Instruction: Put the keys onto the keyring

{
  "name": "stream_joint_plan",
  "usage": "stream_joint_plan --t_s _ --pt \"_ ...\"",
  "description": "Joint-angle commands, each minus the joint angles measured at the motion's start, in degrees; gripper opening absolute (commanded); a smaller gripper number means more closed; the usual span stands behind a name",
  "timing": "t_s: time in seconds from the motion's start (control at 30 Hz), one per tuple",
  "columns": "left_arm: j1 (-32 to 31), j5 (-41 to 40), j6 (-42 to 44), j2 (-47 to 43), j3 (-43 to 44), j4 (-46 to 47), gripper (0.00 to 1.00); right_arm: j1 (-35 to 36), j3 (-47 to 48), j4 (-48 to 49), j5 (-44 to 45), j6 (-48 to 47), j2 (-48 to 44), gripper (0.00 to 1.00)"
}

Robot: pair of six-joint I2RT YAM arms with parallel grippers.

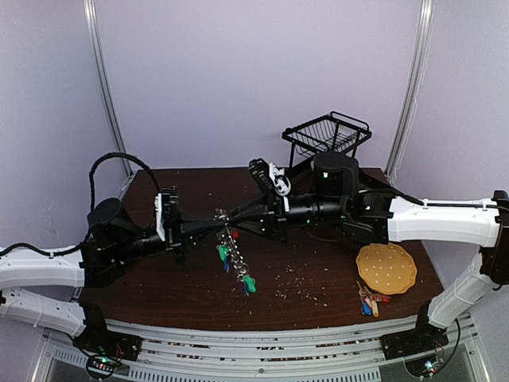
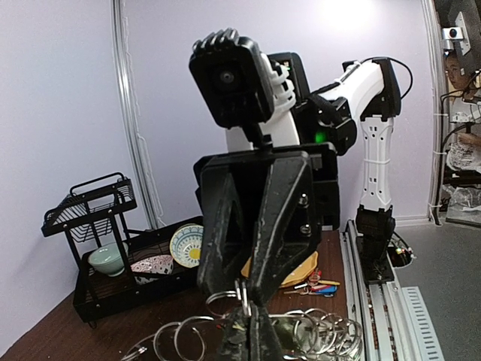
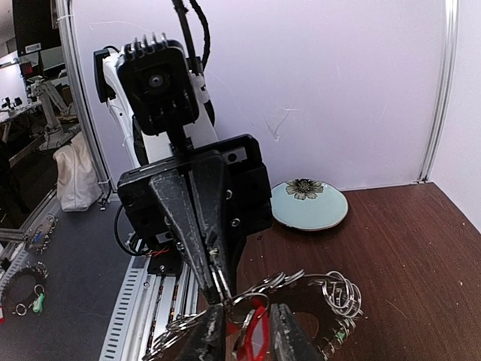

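The left gripper [image 1: 211,222] and right gripper [image 1: 232,216] meet tip to tip above the middle of the dark wooden surface [image 1: 318,256], holding the keyring [image 1: 225,231] in the air between them. Its green- and blue-tagged keys [image 1: 227,255] dangle below. The left jaws are pressed together on one of its wire loops, and the right jaws pinch it from the opposite side, with something red showing between them. A small loose bunch of tagged keys [image 1: 368,303] lies well apart, just beside a yellow disc [image 1: 386,268].
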Motion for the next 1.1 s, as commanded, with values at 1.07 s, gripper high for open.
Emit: stream_joint_plan --t_s 1.07 --pt "-0.36 -6.26 16.17 -2.73 10.66 -24.81 0.28 8.74 21.22 -46.58 32.81 -27.28 1.71 0.00"
